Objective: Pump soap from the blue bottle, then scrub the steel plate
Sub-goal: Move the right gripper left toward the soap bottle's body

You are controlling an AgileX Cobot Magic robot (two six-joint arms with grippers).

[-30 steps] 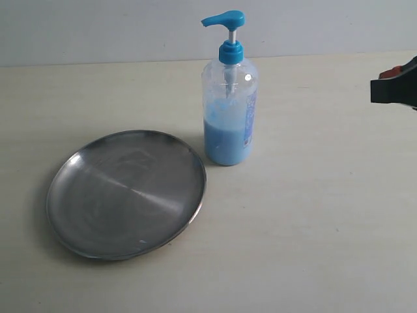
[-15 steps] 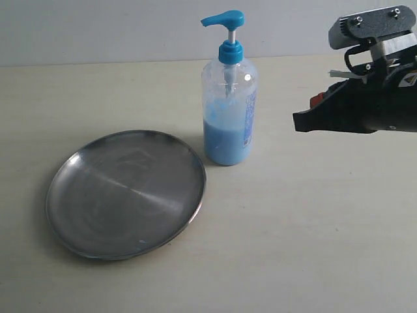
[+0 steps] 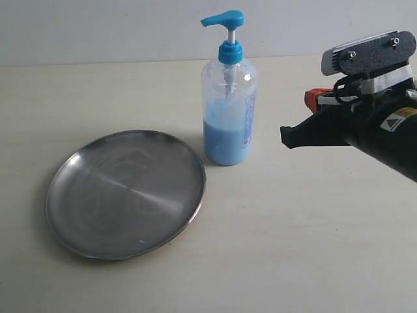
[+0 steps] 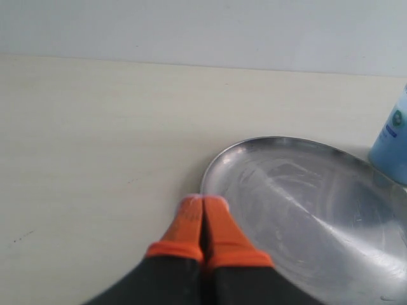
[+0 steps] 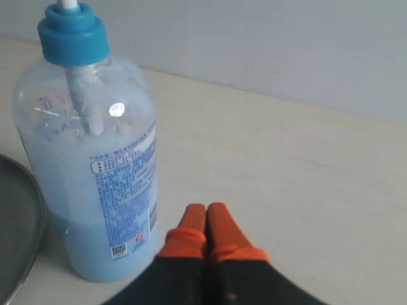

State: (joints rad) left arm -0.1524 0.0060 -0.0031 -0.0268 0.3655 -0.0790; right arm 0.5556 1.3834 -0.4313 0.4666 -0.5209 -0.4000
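Pumping has not begun: the bottle (image 3: 229, 124) stands on the desk (image 3: 313, 248) just beside the plate (image 3: 124, 195). The right fingers (image 5: 191, 222), pressed together, hover near it and must next open and take hold of it. The left fingers (image 4: 187, 225), likewise pressed together, show only in their wrist view.

On my desk (image 3: 313, 248) the plate (image 3: 124, 192) lies flat, toward the left and nearer the front. The bottle (image 3: 228, 124) stands upright just behind the plate's right edge, close beside it; I cannot tell whether they touch. Soap (image 3: 225, 143) sits in the bottle's lower part. My right hand (image 3: 287, 135) hangs to the right of the bottle, apart from it, tips pointing toward it. My left hand (image 4: 203, 203) is high above the desk, short of the plate, across the plate from the bottle. A wall (image 3: 98, 29) stands behind the desk.
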